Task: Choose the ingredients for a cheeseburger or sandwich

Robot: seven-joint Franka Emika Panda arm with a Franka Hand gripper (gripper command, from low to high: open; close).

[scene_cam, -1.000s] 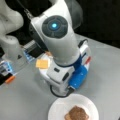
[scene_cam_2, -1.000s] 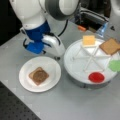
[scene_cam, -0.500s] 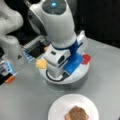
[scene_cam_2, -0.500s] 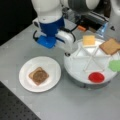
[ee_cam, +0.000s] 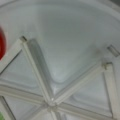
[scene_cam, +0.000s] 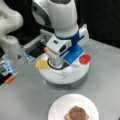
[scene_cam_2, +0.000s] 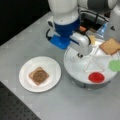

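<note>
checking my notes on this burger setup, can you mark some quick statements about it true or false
1. The patty lies on a toast square on the paper plate. True.
2. The red disc is on the paper plate. False: it sits in the sectioned tray.
3. The gripper is over the tray. True.
4. The tray holds no toast. False: a second toast square is there.
5. The green leaf tops the patty. False: it is in the tray.

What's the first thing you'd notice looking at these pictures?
The big white and blue robot arm fills the middle in both front views, bent down over the round white tray with sections. Bright pieces sit in that tray: a red disc, a green leaf and a toast square. At a front view's left, a white plate carries toast with a dark patty.
</note>
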